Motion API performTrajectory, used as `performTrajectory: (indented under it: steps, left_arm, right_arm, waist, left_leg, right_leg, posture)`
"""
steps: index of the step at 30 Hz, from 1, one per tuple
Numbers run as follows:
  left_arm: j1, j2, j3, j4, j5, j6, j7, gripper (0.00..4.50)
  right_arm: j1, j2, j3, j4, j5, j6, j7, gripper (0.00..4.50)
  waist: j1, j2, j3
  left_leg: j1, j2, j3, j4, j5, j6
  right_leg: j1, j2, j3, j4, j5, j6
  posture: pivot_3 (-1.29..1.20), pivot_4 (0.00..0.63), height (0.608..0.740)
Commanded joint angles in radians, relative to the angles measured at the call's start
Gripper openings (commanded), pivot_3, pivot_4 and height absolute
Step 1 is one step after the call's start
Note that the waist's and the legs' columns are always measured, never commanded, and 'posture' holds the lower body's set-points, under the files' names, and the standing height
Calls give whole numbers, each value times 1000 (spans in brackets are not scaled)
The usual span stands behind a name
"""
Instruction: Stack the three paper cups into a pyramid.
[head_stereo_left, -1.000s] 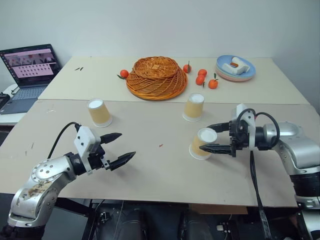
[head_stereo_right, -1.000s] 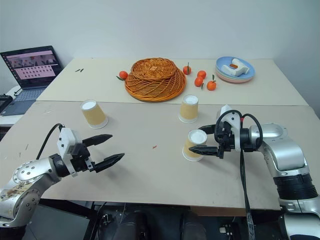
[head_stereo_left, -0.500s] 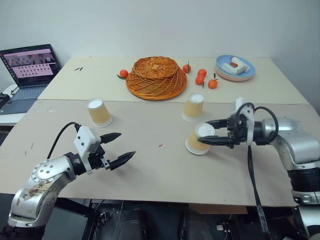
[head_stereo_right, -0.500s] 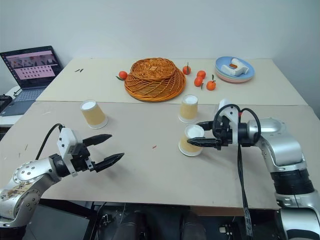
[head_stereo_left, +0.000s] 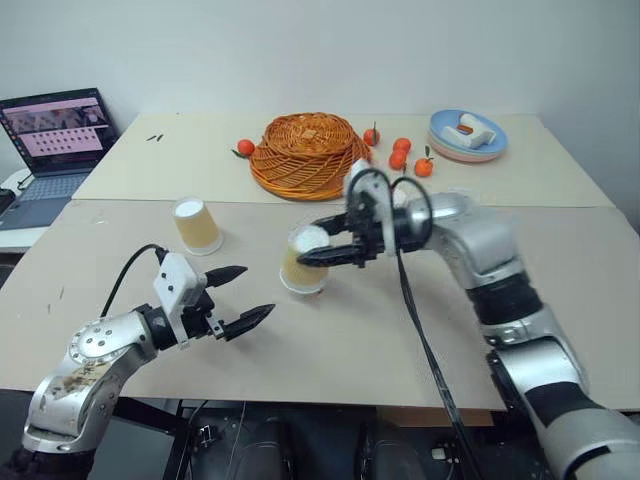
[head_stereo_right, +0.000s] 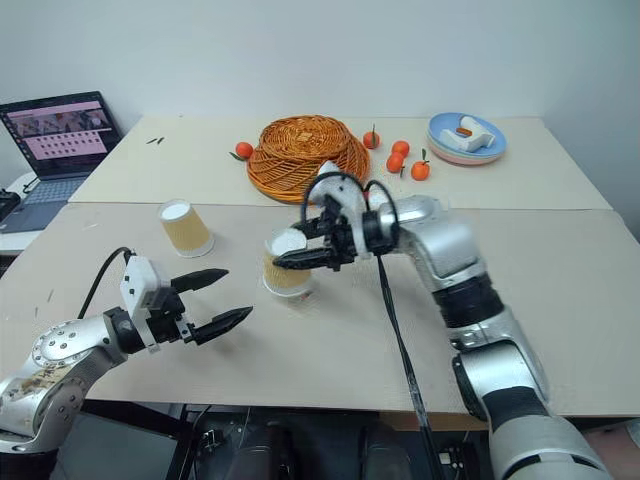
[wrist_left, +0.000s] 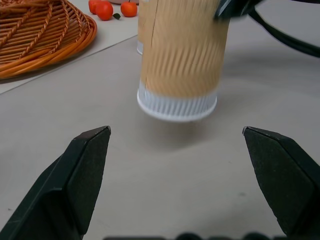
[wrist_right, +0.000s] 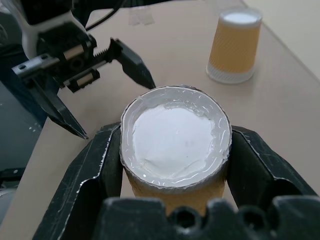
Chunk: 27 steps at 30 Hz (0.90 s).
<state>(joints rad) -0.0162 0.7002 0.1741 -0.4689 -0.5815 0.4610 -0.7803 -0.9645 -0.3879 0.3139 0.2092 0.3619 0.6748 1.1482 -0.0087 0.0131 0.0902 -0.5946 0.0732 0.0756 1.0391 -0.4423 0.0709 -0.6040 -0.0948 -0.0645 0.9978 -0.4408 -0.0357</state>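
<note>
My right gripper (head_stereo_left: 312, 252) is shut on an upside-down tan paper cup (head_stereo_left: 303, 268) near the table's middle. The cup hangs just off the surface, with its shadow under it. From the right wrist, the black fingers (wrist_right: 95, 165) press both sides of that cup (wrist_right: 176, 145). My left gripper (head_stereo_left: 257, 290) stands open and empty, level, a short way in front-left of the held cup (wrist_left: 180, 65). A second cup (head_stereo_left: 198, 225) stands inverted at the left. The third cup (wrist_left: 142, 25) peeks out behind the held one and is mostly hidden by my right hand in the head views.
An orange woven basket (head_stereo_left: 310, 155) sits at the back centre. Beside it lie several small oranges (head_stereo_left: 400, 158), and a blue plate (head_stereo_left: 467, 135) stands at the back right. An open laptop (head_stereo_left: 60, 130) is on a side table to the far left.
My right gripper has shut on the cup and carried it left, from the right side to the table's middle. The left arm has stayed put, open.
</note>
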Motion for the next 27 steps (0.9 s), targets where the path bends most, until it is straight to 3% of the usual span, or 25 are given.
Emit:
performTrajectory:
  steps: [1,11,12,15,17,27]
  left_arm:
    - [-12,-5,12,-32,0,-14,9,4500]
    - [-5,-18,11,-46,7,-15,25,4500]
    - [-5,-19,12,-45,8,-15,25,4500]
    - [-5,-20,11,-45,9,-15,25,4500]
    - [-4,-20,11,-46,8,-14,24,4500]
    - [-1,-23,6,-33,16,-22,18,4500]
  right_arm:
    - [-59,37,8,71,-39,-62,8,2617]
    - [-102,105,4,207,-104,-141,25,2617]
    - [-104,107,-2,210,-106,-146,27,3613]
    - [-106,104,-18,203,-105,-152,27,4471]
    - [-109,92,-43,175,-95,-135,12,4471]
    - [57,-218,-355,-254,180,148,48,4471]
  waist:
    - [-2,0,0]
    - [-9,0,0]
    - [-9,0,0]
    - [-9,0,0]
    - [-9,0,0]
    - [4,0,1]
  left_leg:
    - [0,0,0,0,1,-2]
    - [0,0,0,-3,5,-8]
    - [0,0,0,-3,5,-8]
    - [0,0,0,-3,5,-8]
    - [0,0,0,-3,5,-8]
    - [-1,-4,-1,-4,4,-7]
  right_leg:
    - [0,0,0,0,0,0]
    - [-2,0,1,1,0,0]
    - [-2,0,0,1,0,0]
    - [-2,0,1,1,0,0]
    - [-2,0,1,1,0,0]
    - [1,-4,1,-2,0,0]
  posture:
    - [0,150,638]
    - [0,150,638]
    - [0,150,638]
    - [0,150,638]
    - [0,150,638]
    - [0,150,638]
